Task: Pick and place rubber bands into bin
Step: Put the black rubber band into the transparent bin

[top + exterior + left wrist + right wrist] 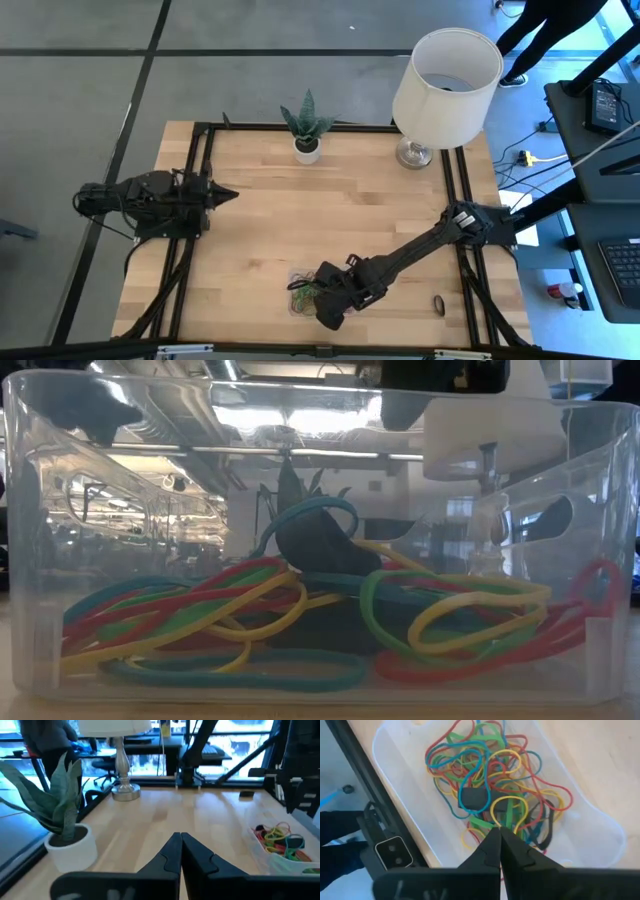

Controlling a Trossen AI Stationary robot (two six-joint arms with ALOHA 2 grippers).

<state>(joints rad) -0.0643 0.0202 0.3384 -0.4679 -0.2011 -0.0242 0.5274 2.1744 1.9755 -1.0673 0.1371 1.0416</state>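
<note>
1. High view: the right gripper (pixel 330 312) is hanging over the bin (pixel 296 305), which is sitting at the table (pixel 270 215) edge farthest from the lamp (pixel 445 85). The left gripper (pixel 222 195) is waiting well apart from the bin, nearer the front edge than the plant pot (pixel 307 150). A small dark band (pixel 439 303) is lying on the wood beside the bin, on the right arm's side.

2. Low view: the camera is looking through the bin's clear wall (pixel 40 660). The bands (pixel 200 610) are lying heaped on its floor in red, green, yellow and teal, with a black chunk (pixel 320 545) resting among them. No fingertips are showing clearly here.

3. Left wrist view: the left fingers (pixel 172 852) are meeting at the tips, holding nothing. The bin is showing off to one side with coloured bands in it, the lamp base (pixel 125 790) standing far beyond.

4. Right wrist view: the right fingers (pixel 492 847) are pressed together just above the bands, pointing at a yellow loop (pixel 507 807). Whether a strand is pinched between the tips cannot be told; none is visibly hanging from them.

5. Judgement: most of the bands in sight are already in the bin, so the task is looking nearly finished. If a band is being released, the fingers are needing to part while over the bin's middle, then rise straight so no loop is snagging and dragging out over the wall.
</note>
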